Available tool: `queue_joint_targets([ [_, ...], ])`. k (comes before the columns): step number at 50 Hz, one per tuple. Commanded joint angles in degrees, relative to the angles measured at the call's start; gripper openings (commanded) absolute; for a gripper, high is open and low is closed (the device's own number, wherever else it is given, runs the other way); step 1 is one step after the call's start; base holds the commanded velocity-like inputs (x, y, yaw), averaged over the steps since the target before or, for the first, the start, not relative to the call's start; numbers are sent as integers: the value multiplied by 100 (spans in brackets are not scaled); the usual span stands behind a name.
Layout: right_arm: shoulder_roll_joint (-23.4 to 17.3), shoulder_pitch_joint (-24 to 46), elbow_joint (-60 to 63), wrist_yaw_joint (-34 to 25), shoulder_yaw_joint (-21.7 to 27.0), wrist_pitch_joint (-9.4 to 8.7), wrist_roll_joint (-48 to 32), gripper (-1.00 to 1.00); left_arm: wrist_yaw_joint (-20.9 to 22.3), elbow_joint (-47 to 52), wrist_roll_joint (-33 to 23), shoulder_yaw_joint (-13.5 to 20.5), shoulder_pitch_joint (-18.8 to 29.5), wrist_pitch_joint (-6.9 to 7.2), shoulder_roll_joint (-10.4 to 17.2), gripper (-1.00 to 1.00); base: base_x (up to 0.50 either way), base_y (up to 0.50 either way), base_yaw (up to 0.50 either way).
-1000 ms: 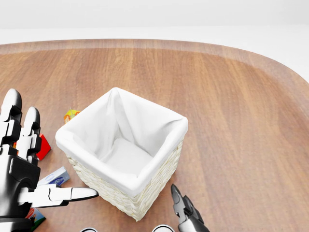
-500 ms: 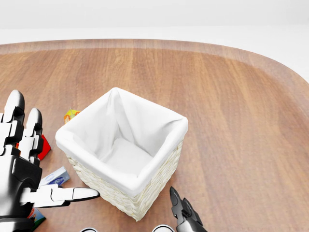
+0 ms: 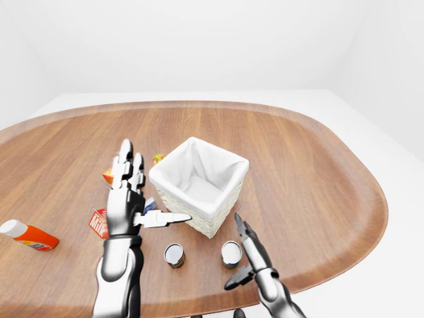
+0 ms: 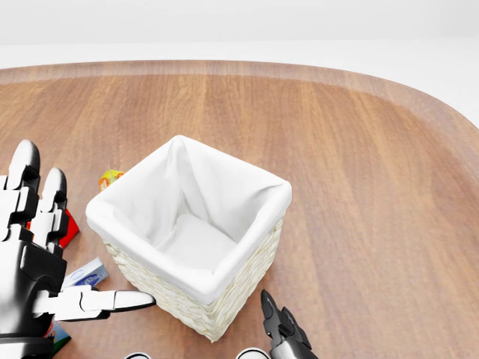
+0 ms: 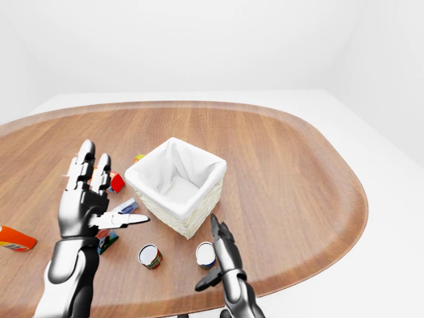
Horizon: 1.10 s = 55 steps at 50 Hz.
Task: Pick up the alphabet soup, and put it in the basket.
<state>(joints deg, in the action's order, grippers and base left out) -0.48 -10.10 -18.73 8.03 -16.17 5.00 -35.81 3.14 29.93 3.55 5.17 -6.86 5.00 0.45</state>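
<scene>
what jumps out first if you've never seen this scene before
A white-lined wicker basket stands empty mid-table, the clear centrepiece. The left hand is raised open beside it at the view's left, thumb pointing at the basket. Two small cans stand below the basket, the right hand open beside one.

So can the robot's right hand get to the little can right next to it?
Probably yes. The right hand is open just beside the can, with nothing between them, and the basket sits farther up.

worktop (image 3: 311, 165): brown wood grain
basket (image 3: 173, 199): pale woven straw, white cloth lining
bottle (image 3: 28, 235): orange, white cap
2 cans (image 3: 174, 255): silver tops
carton (image 3: 99, 222): red, white lettering
left hand (image 3: 126, 202): silver and black
</scene>
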Motion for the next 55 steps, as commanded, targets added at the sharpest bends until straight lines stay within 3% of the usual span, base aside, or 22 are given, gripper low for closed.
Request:
queue_joint_targets([
  [1,44,135,-270,76,27,0,-44,100,4,-62,-8,-2,7,0,1,100,0,0,0],
  [55,185,586,-1052,238,168,0,-313,100,3,-120,-18,-33,11,0,3,100,0,0,0],
])
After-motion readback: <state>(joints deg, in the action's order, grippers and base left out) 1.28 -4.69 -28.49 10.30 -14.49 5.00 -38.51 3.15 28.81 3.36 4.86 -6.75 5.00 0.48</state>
